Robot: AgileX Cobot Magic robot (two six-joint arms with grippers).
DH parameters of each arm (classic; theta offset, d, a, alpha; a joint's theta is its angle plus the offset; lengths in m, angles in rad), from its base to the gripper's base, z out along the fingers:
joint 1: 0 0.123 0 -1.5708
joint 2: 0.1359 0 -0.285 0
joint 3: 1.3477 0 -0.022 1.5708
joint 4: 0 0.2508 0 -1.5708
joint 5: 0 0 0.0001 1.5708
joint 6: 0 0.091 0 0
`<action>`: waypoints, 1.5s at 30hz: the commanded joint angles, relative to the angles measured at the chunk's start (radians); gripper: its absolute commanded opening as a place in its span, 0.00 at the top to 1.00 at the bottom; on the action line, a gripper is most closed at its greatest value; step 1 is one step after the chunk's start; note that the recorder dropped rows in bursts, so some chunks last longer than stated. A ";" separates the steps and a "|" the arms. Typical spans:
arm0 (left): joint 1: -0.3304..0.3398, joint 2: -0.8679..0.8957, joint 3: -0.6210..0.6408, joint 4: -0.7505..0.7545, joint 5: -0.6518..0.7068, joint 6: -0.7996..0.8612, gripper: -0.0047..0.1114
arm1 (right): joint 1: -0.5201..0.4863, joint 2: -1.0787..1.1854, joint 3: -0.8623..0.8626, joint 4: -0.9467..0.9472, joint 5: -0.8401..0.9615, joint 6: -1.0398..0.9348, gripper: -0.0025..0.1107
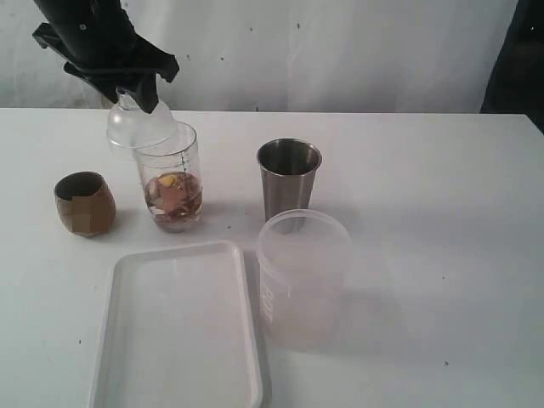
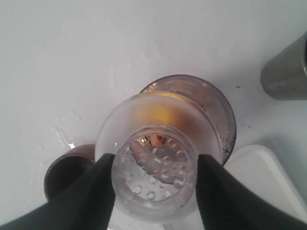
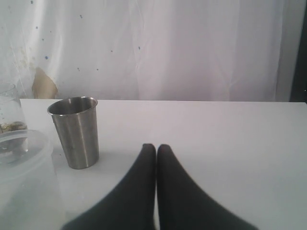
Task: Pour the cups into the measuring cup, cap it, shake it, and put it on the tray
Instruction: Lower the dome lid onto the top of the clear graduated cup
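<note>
My left gripper (image 1: 136, 92) is shut on a frosted cap (image 1: 140, 126) with a perforated strainer top (image 2: 156, 167). The cap hangs tilted just over the left rim of the measuring cup (image 1: 170, 183), apart from its seat. This clear cylinder holds brownish liquid with pieces in it; its open rim (image 2: 213, 103) shows behind the cap. The brown wooden cup (image 1: 84, 204) stands upright to its left. The steel tumbler (image 1: 289, 178) stands upright to its right, also seen from the right wrist (image 3: 75, 132). The white tray (image 1: 178, 327) lies in front. My right gripper (image 3: 156, 146) is shut and empty, well above the table.
A wide frosted tub (image 1: 303, 276) stands right of the tray, in front of the tumbler, and fills a corner of the right wrist view (image 3: 24, 177). Water drops (image 2: 62, 136) lie on the white table. A white curtain hangs behind the table.
</note>
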 commanded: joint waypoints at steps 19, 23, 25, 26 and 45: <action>-0.002 0.046 -0.060 -0.102 0.008 0.051 0.96 | 0.007 -0.006 0.007 -0.001 -0.007 0.040 0.98; -0.002 0.058 -0.060 -0.082 0.008 0.055 0.96 | 0.007 -0.006 0.007 -0.001 -0.007 0.038 0.98; -0.002 0.058 -0.060 -0.066 0.008 0.055 0.96 | 0.007 -0.006 0.007 -0.001 -0.007 0.038 0.98; -0.002 0.058 -0.060 -0.061 0.008 0.055 0.96 | 0.007 -0.006 0.007 -0.001 -0.007 0.038 0.98; -0.002 0.064 -0.050 -0.038 0.008 0.045 0.96 | 0.007 -0.006 0.007 -0.001 -0.007 0.038 0.98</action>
